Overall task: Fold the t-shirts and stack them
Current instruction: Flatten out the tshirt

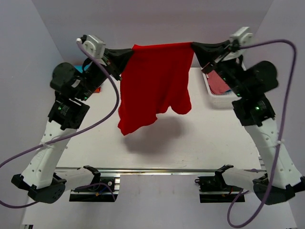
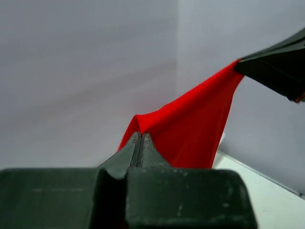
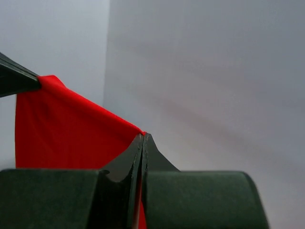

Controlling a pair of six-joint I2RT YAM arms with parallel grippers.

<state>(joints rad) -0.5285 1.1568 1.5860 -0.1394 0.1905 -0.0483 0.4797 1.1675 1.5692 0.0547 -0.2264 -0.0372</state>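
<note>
Red shirt (image 1: pixel 155 86) hangs in the air above the counter (image 1: pixel 214 143), stretched by its top edge between two tools. Only the top view gives us its whole drape and the shadow beneath it. The wrist views show us just the taut upper hem, but up close: the left tool (image 2: pixel 139 136) is pressed together on one corner, and the right tool (image 3: pixel 143 137) pinches the other. We count one red shirt, two tools, and one bin (image 1: pixel 219 101) at right holding darker red cloth.
</note>
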